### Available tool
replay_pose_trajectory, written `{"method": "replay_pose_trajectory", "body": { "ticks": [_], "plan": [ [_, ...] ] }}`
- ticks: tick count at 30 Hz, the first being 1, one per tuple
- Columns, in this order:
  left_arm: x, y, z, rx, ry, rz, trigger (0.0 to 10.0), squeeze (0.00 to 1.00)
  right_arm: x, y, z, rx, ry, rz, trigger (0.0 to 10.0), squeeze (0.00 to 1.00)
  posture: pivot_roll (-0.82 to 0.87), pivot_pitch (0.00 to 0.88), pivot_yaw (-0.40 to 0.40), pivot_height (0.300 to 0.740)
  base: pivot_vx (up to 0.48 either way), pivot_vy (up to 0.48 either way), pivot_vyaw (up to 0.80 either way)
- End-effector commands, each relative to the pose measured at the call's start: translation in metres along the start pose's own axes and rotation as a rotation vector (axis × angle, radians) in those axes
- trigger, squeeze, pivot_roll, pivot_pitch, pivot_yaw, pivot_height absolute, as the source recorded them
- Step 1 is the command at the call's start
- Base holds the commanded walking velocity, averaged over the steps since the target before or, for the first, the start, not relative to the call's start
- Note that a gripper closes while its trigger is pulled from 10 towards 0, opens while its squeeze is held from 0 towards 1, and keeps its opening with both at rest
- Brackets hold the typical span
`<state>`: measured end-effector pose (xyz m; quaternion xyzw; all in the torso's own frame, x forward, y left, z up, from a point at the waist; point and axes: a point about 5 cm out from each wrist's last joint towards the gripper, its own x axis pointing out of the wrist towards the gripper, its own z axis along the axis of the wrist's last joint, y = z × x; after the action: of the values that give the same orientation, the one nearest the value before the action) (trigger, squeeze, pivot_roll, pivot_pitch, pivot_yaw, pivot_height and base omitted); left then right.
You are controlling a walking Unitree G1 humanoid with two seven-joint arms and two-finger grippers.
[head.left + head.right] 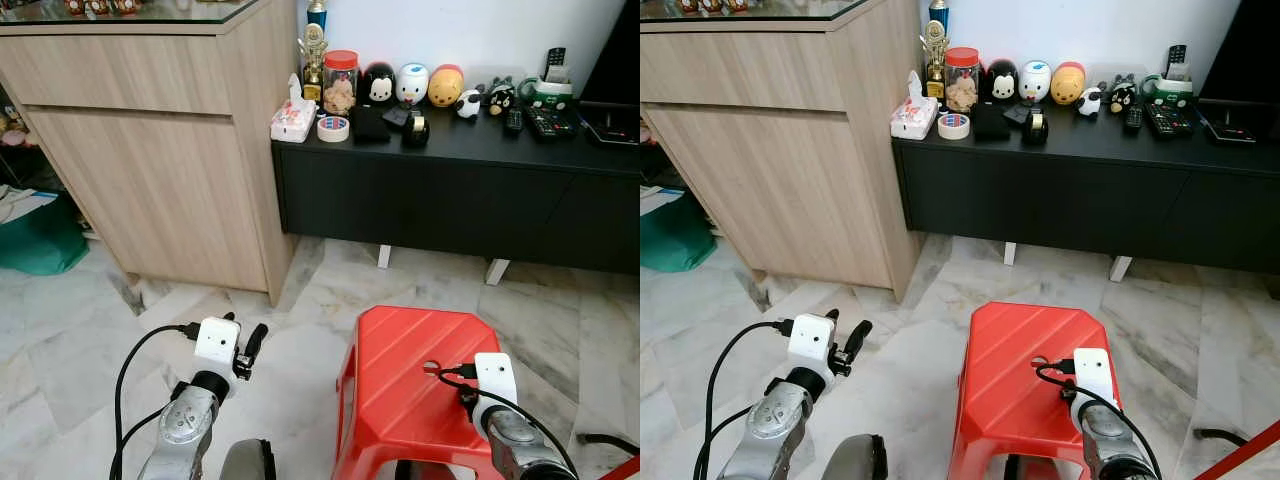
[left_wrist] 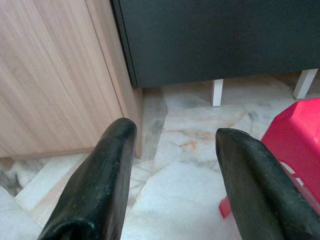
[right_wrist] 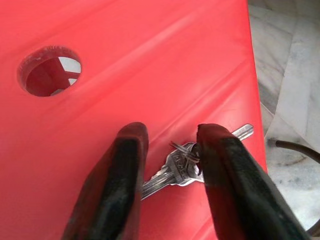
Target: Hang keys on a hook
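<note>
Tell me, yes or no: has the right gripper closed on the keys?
No, the right gripper is open, its fingers straddling the keys lying on the red stool.

On the black sideboard (image 1: 460,140) stand three round toy heads (image 1: 411,84) (black, white, yellow), one jar (image 1: 340,82), one trophy (image 1: 313,60) and one tape roll (image 1: 333,128). Before it stands one red stool (image 1: 410,390), with one bunch of keys (image 3: 185,167).
</note>
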<state>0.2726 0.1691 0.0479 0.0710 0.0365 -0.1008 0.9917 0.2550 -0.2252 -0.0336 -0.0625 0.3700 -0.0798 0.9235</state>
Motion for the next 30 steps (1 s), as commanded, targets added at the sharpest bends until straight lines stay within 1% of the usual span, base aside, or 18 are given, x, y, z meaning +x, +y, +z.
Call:
{"method": "replay_pose_trajectory", "body": {
  "ticks": [1,6,7,8,12,13,15,20,23,25,27,30],
  "plan": [
    [-0.002,0.002,-0.002,0.009,0.013,-0.003,10.0,0.00,0.000,0.000,-0.001,0.006,0.010,-0.002,0.5,0.00,0.10,0.000,0.006,0.597,0.000,0.000,0.00],
    [-0.001,0.002,-0.002,0.010,0.015,-0.003,10.0,0.00,0.000,0.002,-0.002,0.005,0.016,0.003,0.6,0.00,0.10,0.000,0.006,0.597,0.000,0.000,0.00],
    [-0.002,0.002,-0.002,0.011,0.016,-0.003,10.0,0.00,0.000,0.002,-0.003,0.005,0.017,0.003,0.7,0.00,0.11,0.000,0.007,0.597,0.000,0.000,0.00],
    [-0.002,0.002,-0.002,0.011,0.017,-0.003,10.0,0.00,0.000,0.002,-0.003,0.005,0.018,0.003,0.6,0.00,0.11,0.000,0.007,0.597,0.000,0.000,0.00],
    [-0.002,0.002,-0.002,0.010,0.017,-0.004,10.0,0.00,0.000,0.002,-0.003,0.006,0.018,0.003,0.5,0.00,0.11,0.000,0.007,0.597,0.000,0.000,0.00],
    [-0.002,0.002,-0.002,0.010,0.019,-0.004,10.0,0.00,0.000,0.002,-0.003,0.006,0.019,0.002,0.2,0.00,0.11,0.000,0.007,0.597,0.000,0.000,0.00],
    [-0.001,0.002,-0.002,0.011,0.019,-0.004,10.0,0.00,0.000,0.001,-0.003,0.005,0.018,0.002,0.0,0.00,0.10,0.000,0.006,0.597,0.000,0.000,0.00],
    [-0.001,0.001,-0.003,0.010,0.021,-0.004,10.0,0.00,0.000,0.001,-0.001,0.006,0.013,0.001,0.0,0.00,0.10,0.000,0.005,0.597,0.000,0.000,0.00],
    [0.000,0.001,-0.003,0.010,0.022,-0.004,10.0,0.00,0.001,0.003,0.004,0.027,-0.017,0.010,0.0,0.00,0.10,0.000,0.002,0.597,0.000,0.000,0.00],
    [0.000,0.001,-0.003,0.009,0.021,-0.002,10.0,0.00,0.001,0.009,0.011,0.045,-0.058,0.034,0.0,0.00,0.10,0.000,0.001,0.597,0.000,0.000,0.00],
    [0.000,0.001,-0.003,0.008,0.021,-0.002,10.0,0.00,0.001,0.010,0.012,0.049,-0.065,0.038,0.0,0.00,0.10,0.000,0.001,0.597,0.000,0.000,0.00],
    [0.001,0.000,-0.003,0.006,0.021,-0.002,10.0,0.00,0.001,0.019,0.020,0.066,-0.117,0.064,0.0,0.00,0.10,0.000,-0.001,0.597,0.000,0.000,0.00]
  ]
}}
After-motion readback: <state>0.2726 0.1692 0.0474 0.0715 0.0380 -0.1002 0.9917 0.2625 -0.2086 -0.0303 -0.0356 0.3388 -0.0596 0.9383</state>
